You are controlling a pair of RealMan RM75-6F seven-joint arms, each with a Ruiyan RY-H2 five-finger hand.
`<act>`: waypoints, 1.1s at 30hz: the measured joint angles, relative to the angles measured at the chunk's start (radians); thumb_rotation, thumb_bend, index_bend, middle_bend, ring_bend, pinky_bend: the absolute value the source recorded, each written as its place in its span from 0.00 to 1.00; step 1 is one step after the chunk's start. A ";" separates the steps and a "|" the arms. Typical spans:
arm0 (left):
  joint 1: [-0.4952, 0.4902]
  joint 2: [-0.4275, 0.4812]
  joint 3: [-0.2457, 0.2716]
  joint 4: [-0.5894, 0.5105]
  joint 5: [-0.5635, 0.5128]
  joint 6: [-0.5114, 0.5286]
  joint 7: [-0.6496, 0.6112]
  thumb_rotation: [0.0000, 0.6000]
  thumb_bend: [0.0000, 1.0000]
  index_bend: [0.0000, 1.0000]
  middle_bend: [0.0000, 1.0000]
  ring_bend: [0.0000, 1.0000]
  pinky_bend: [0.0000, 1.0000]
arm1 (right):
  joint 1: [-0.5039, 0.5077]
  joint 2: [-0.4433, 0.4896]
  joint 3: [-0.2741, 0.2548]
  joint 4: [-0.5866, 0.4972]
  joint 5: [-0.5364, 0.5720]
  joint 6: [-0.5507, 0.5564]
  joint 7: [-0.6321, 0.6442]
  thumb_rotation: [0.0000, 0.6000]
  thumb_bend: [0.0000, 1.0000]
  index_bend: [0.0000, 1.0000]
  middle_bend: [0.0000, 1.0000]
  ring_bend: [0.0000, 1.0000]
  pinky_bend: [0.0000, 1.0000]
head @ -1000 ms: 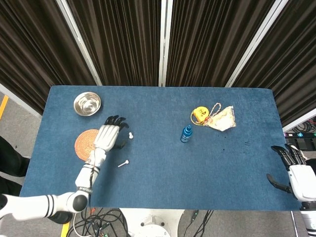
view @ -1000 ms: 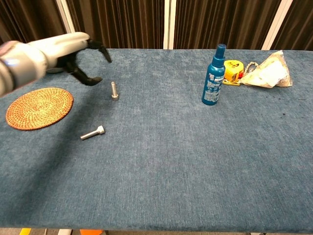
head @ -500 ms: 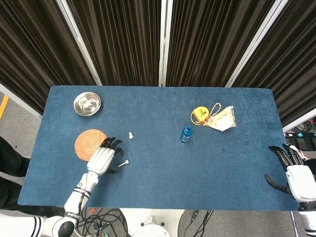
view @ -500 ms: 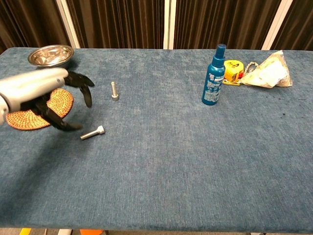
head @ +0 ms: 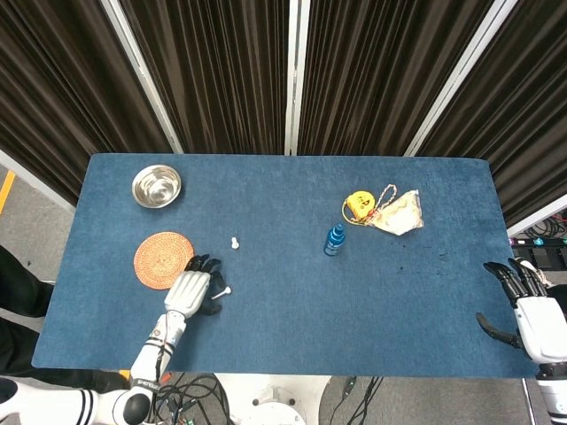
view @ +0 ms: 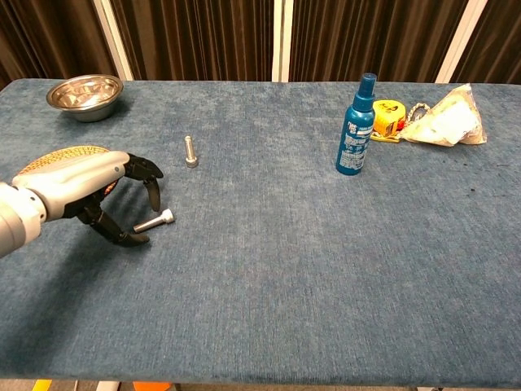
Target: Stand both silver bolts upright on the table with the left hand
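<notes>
Currently the left hand [view: 110,195], fingers spread and holding nothing, brackets a silver bolt lying flat [view: 154,221] on the blue table [view: 326,269], its head pointing away from the hand. Beyond it, the other bolt [view: 190,151] already stands upright.

1. The head view looks steeply down from high above the near edge, taking in the whole blue table [head: 292,204], with curtains at 12 o'clock.
2. The chest view sits low and close at the near edge, facing 12 o'clock across the cloth.
3. Both views share the spray bottle [head: 334,239] and the steel bowl [view: 85,94].
</notes>
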 measured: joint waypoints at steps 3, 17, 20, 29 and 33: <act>0.000 -0.004 -0.010 0.008 -0.008 -0.006 0.002 1.00 0.25 0.47 0.15 0.00 0.00 | 0.001 0.000 0.000 -0.001 0.000 -0.002 -0.001 1.00 0.19 0.13 0.16 0.03 0.10; 0.002 -0.021 -0.024 0.054 -0.029 -0.020 0.022 1.00 0.33 0.51 0.16 0.00 0.00 | -0.003 0.003 -0.002 -0.008 0.001 0.003 -0.006 1.00 0.19 0.13 0.17 0.03 0.10; 0.002 -0.018 -0.027 0.060 -0.028 -0.020 0.028 1.00 0.34 0.51 0.16 0.00 0.00 | -0.002 0.003 -0.002 -0.008 0.000 0.001 -0.007 1.00 0.19 0.13 0.17 0.03 0.10; 0.003 -0.018 -0.038 0.071 -0.039 -0.042 0.016 1.00 0.35 0.51 0.16 0.00 0.00 | -0.003 0.004 -0.002 -0.012 0.003 0.001 -0.011 1.00 0.19 0.13 0.17 0.03 0.10; -0.002 -0.029 -0.043 0.084 -0.050 -0.053 0.019 1.00 0.36 0.52 0.16 0.00 0.00 | -0.004 0.006 -0.002 -0.014 0.004 0.002 -0.012 1.00 0.19 0.13 0.17 0.03 0.10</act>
